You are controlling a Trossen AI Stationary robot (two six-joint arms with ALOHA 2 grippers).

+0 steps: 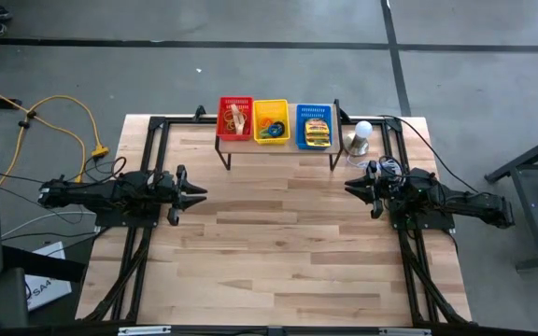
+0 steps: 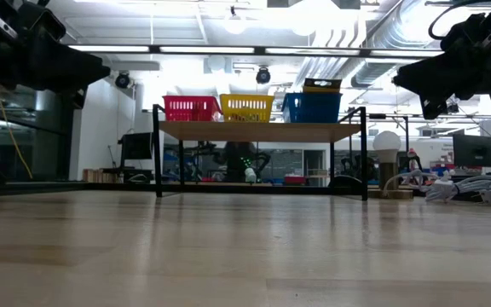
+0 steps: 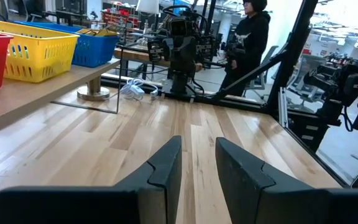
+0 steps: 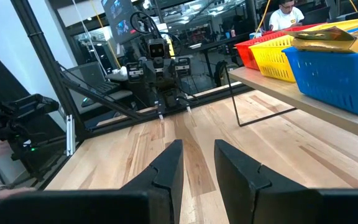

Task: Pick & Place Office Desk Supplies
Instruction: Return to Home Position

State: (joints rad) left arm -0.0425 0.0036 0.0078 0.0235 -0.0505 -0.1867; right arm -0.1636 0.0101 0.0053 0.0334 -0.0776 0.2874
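On a low shelf (image 1: 274, 143) at the table's far edge stand three baskets. The red basket (image 1: 235, 119) holds tan rubber bands. Small coloured rings lie in the yellow one (image 1: 271, 121), and the blue one (image 1: 314, 126) carries yellow-and-green crayon boxes (image 4: 328, 38). At the table's left edge my left gripper (image 3: 198, 144) points level toward the right, its fingers a little apart with nothing between them. My right gripper (image 4: 198, 146) mirrors it at the right edge, narrowly open and holding nothing. Both are well short of the shelf.
A white bulb on a metal base (image 1: 361, 136) stands right of the shelf, near my right arm, with thin white wire (image 3: 135, 89) beside it. Bare wood (image 1: 278, 233) spans the table between the arms. People (image 3: 248, 37) are beyond the table.
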